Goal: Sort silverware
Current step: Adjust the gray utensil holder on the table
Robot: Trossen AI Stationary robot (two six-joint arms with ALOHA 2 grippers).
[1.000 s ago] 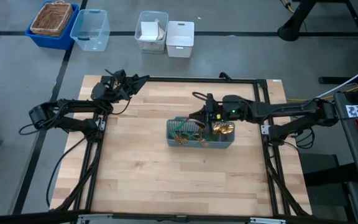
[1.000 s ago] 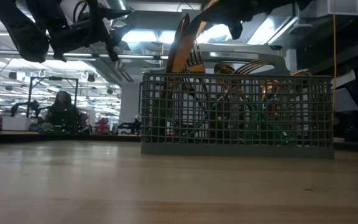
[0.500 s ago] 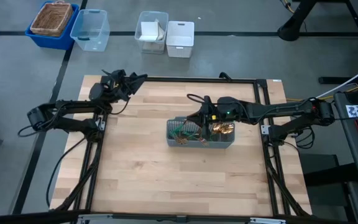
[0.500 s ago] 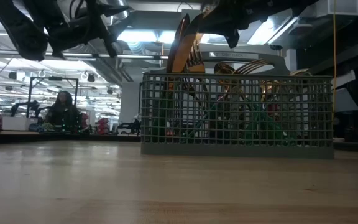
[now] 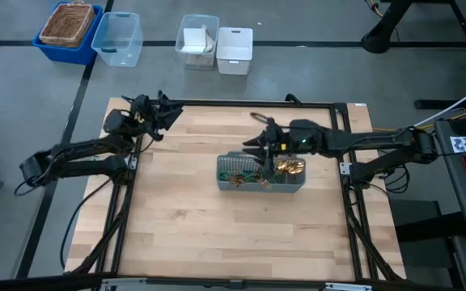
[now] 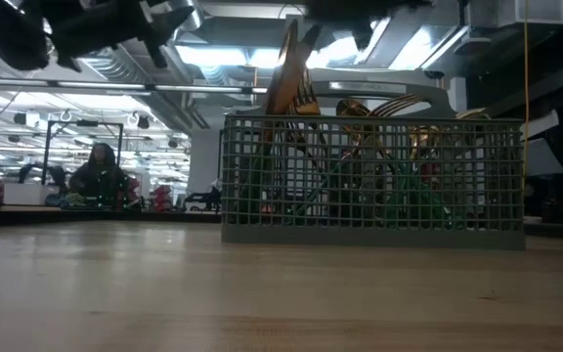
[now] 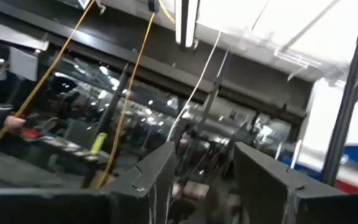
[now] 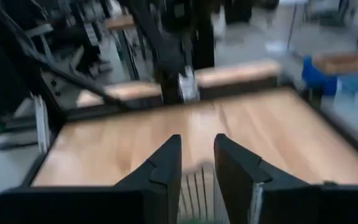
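The grey mesh caddy (image 5: 261, 174) stands near the table's middle; the low view shows it as caddy (image 6: 374, 181). The silverware stands inside it: gold heads (image 5: 290, 167) crowd the right part and teal handles (image 5: 237, 171) the left. A gold fork and knife (image 6: 291, 73) stick up above the rim. My right gripper (image 5: 252, 136) hovers open just above the caddy's far left part, with nothing between its fingers (image 8: 166, 158). My left gripper (image 5: 168, 113) stands open in the air at the table's far left corner, shown as gripper (image 7: 204, 162) in its wrist view.
Beyond the far edge stand a blue bin holding a basket (image 5: 69, 28), a clear tub (image 5: 118, 36) and two white containers (image 5: 199, 40) (image 5: 235, 50). A black frame rail (image 5: 257, 103) rims the table. Bare wood lies in front of the caddy. A person (image 6: 98, 176) sits far behind.
My right gripper has opened and risen a little off the gold pieces at the caddy's left part; they stay standing in the caddy. My left arm has drawn back toward the table's left edge, and its gripper has risen and rolled, still open.
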